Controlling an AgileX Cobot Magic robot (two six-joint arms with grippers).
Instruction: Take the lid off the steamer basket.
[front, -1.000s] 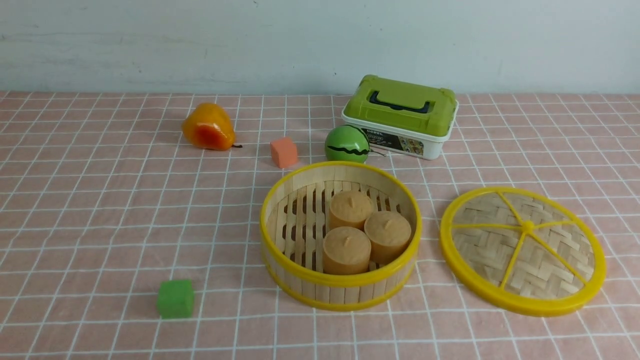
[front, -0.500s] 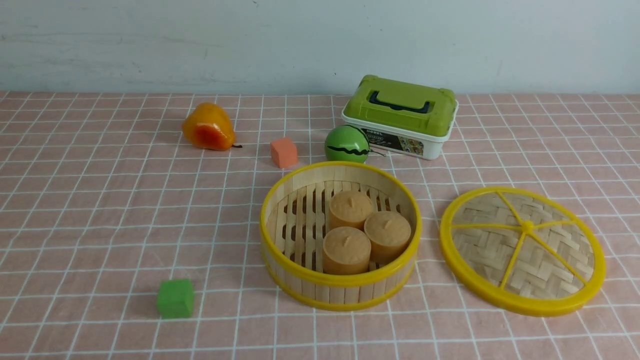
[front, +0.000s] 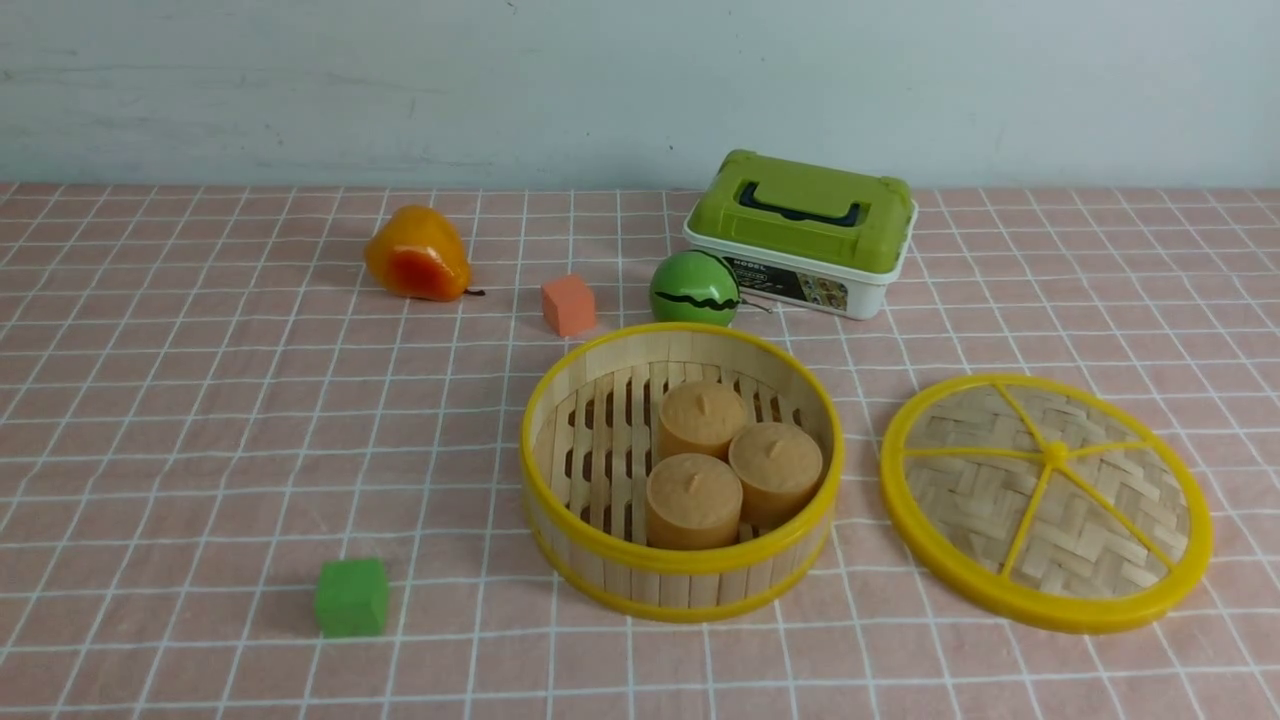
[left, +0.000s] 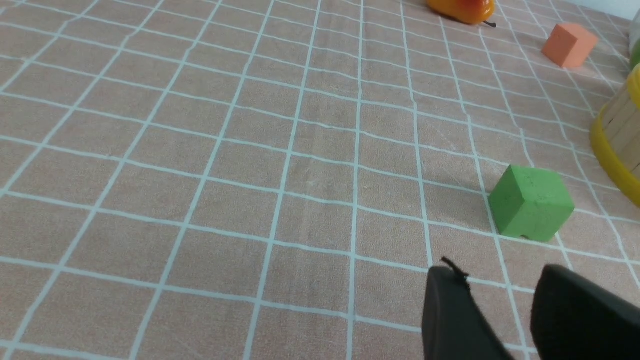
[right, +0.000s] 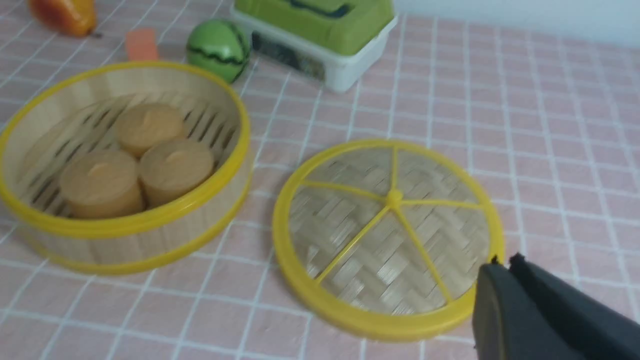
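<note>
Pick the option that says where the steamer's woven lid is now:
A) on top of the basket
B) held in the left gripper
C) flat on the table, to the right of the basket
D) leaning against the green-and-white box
C: the lid lies flat on the tiled-pattern cloth to the right of the steamer basket, whose three buns show uncovered.

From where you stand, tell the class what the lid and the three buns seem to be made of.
Lid: woven bamboo, matt, judging by the criss-cross strips; rim and spokes look like smooth yellow plastic, given their even colour.
Buns: perhaps plastic or rubber, dull tan; their identical moulded shapes suggest it, but the look doesn't settle it.
</note>
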